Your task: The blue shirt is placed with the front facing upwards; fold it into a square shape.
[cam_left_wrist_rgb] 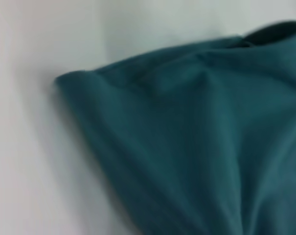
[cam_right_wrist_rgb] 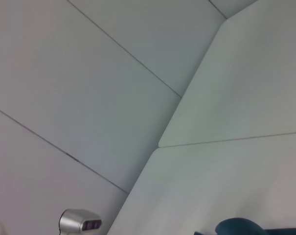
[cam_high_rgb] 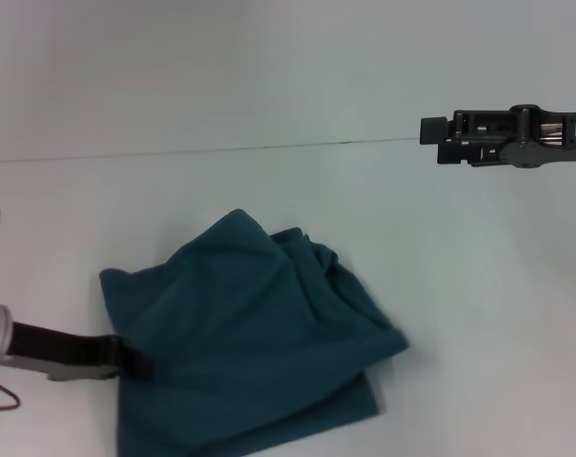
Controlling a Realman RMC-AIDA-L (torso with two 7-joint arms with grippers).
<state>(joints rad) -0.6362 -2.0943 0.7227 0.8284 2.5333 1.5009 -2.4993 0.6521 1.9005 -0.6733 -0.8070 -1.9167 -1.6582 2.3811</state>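
The blue shirt point(cam_high_rgb: 249, 333) lies as a rumpled, partly folded teal bundle at the near middle of the white table point(cam_high_rgb: 478, 286). No lettering or collar shows. My left gripper point(cam_high_rgb: 135, 364) reaches in low from the left and is at the shirt's left edge, with its tips buried in the cloth. The left wrist view is filled by the shirt point(cam_left_wrist_rgb: 196, 147), whose folds run together toward the gripper. My right gripper point(cam_high_rgb: 438, 140) hangs empty and open, high at the far right, well away from the shirt. A small part of the shirt point(cam_right_wrist_rgb: 240, 227) shows in the right wrist view.
A seam in the table runs across the head view, with more tabletop behind it. Bare white tabletop lies right of and behind the shirt. A silver arm segment point(cam_right_wrist_rgb: 79, 223) shows in the right wrist view.
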